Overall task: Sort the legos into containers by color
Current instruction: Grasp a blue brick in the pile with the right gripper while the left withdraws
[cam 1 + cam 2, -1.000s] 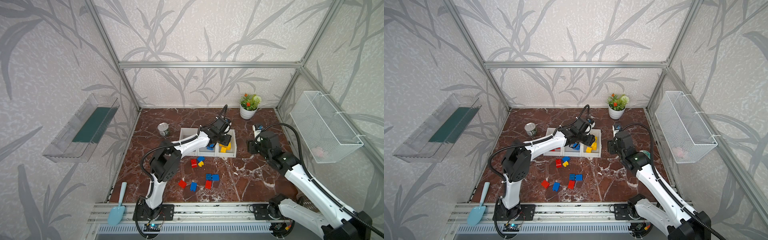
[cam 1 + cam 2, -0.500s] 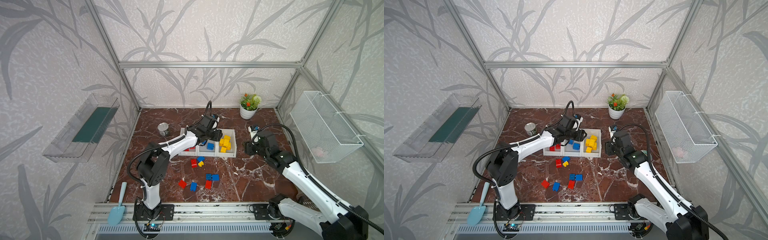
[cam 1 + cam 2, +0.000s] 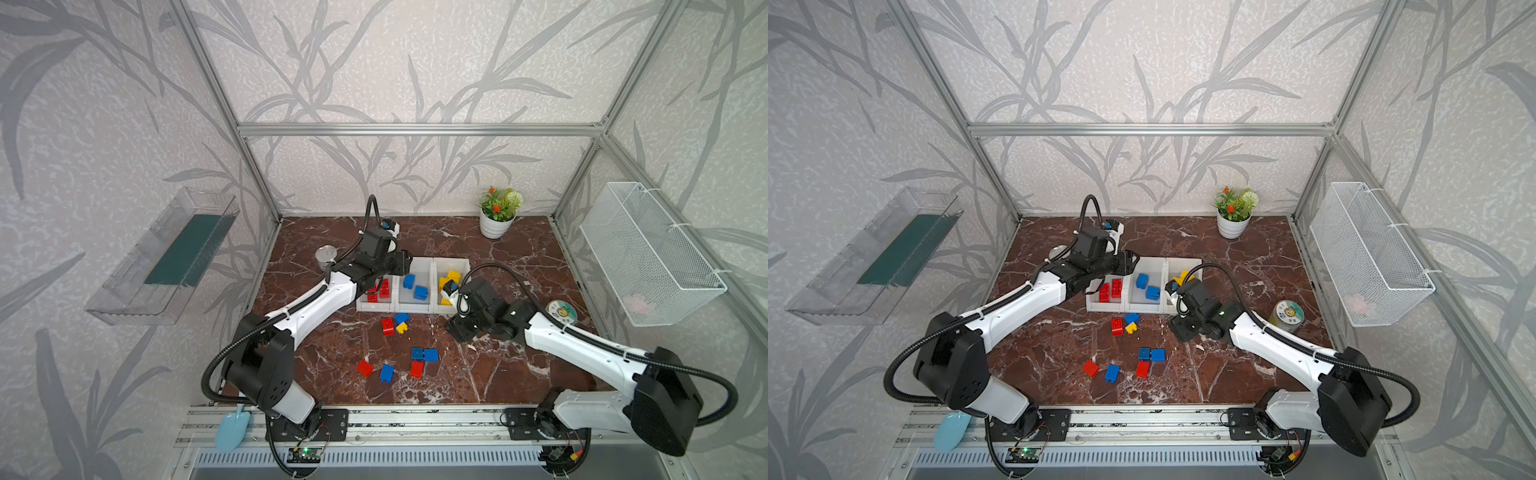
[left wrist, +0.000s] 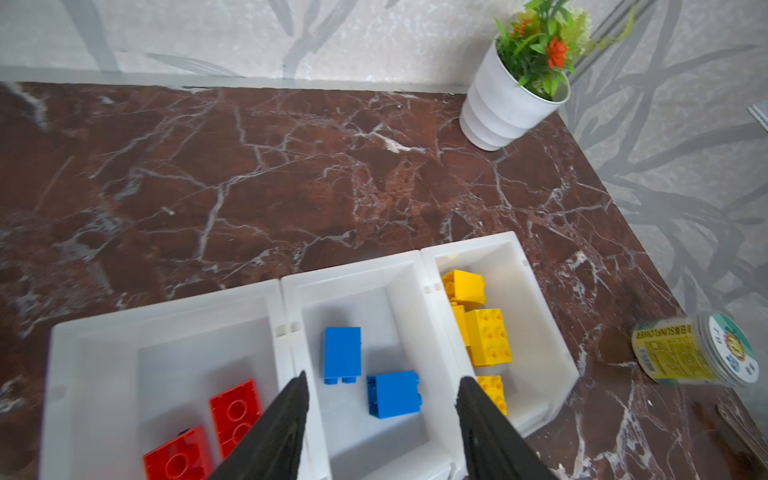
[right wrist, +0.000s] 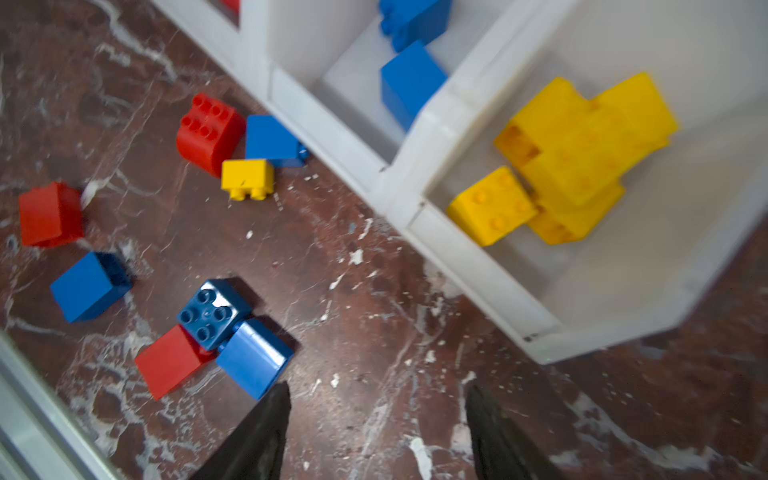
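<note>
Three joined white containers (image 3: 415, 308) hold sorted legos: red bricks (image 3: 380, 289) in the left one, blue bricks (image 3: 415, 286) in the middle one, yellow bricks (image 3: 451, 277) in the right one. Several loose legos lie in front: a red (image 3: 387, 326), blue (image 3: 401, 318) and yellow (image 3: 401, 328) cluster, and nearer the front edge red (image 3: 364, 368) and blue (image 3: 431, 355) ones. My left gripper (image 4: 382, 380) hovers open and empty above the red and blue containers (image 4: 286, 282). My right gripper (image 5: 378, 388) is open and empty over bare table beside the yellow container (image 5: 407, 174).
A potted plant (image 3: 496, 216) stands at the back right. A tin (image 3: 325, 257) stands left of the bins and a can (image 3: 561, 311) lies at the right. On the walls hang a wire basket (image 3: 648, 253) and a clear tray (image 3: 166, 257).
My left gripper has swung left from over the yellow bin to the red and blue bins. My right gripper has come forward and down to hover above the table in front of the yellow bin.
</note>
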You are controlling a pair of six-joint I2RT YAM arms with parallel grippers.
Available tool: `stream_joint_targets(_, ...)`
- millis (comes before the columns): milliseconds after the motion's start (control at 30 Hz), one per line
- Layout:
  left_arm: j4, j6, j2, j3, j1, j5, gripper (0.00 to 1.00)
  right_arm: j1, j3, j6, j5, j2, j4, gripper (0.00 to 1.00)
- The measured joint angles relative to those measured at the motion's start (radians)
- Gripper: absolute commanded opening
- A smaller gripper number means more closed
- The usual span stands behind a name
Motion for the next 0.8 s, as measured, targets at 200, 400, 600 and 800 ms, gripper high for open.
stream_joint_targets(200, -0.001, -0.019, -0.093, -0.106, 0.068, -0.024, 0.60, 0.173, 0.112, -0.040, -0.026, 0.196, -0.014, 0.70)
stream_joint_targets(400, 0.001, -0.032, -0.162, -0.169, 0.081, -0.041, 0.61, 0.252, 0.194, -0.134, -0.009, 0.315, -0.048, 0.70)
stream_joint_targets(600, 0.011, -0.055, -0.210, -0.225, 0.082, -0.048, 0.60, 0.272, 0.202, -0.201, 0.017, 0.349, -0.087, 0.67)
stream_joint_targets(800, 0.014, -0.070, -0.222, -0.248, 0.087, -0.061, 0.61, 0.277, 0.203, -0.224, 0.028, 0.367, -0.103, 0.61)
